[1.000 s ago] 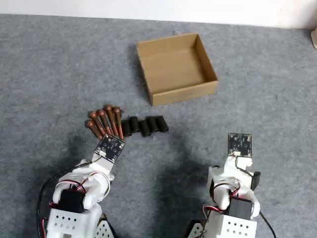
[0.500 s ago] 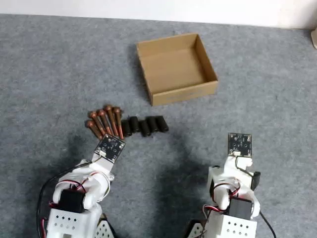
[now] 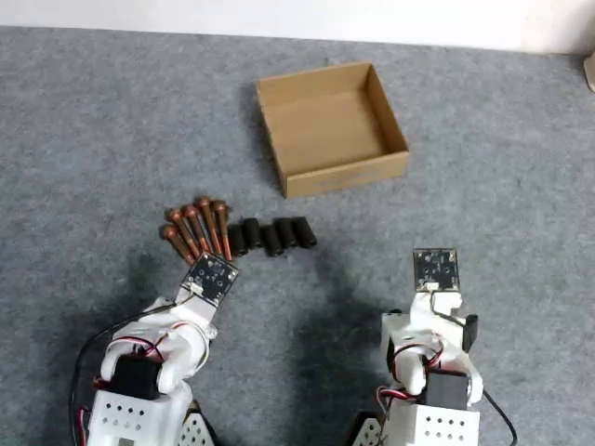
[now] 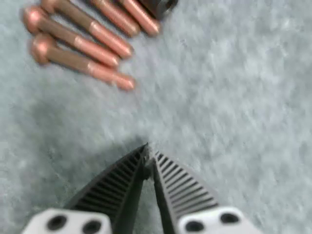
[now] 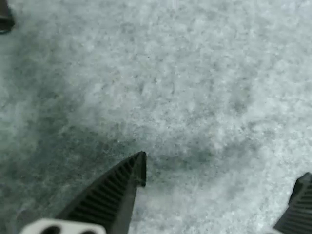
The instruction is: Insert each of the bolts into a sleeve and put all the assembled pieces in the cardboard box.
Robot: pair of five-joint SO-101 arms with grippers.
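Several copper-coloured bolts (image 3: 197, 229) lie side by side on the grey carpet, with several black sleeves (image 3: 271, 234) in a row to their right. The open cardboard box (image 3: 331, 127) stands farther back, nothing in it. My left gripper (image 4: 148, 152) is shut with nothing in it, hovering just short of the nearest bolts (image 4: 80, 48); the arm's wrist (image 3: 209, 277) sits right below the bolt heap. My right gripper (image 5: 222, 178) is open above bare carpet, its wrist (image 3: 435, 269) to the right of the sleeves. A sleeve end (image 5: 5, 17) shows at the edge of the right wrist view.
Grey carpet (image 3: 502, 204) covers the whole table. A pale wall strip runs along the far edge (image 3: 297, 19). Both arm bases (image 3: 279, 409) stand at the near edge.
The right arm's wrist has shifted slightly left and forward toward the sleeves. The left arm's wrist stayed where it was. Bolts, sleeves and box stayed put.
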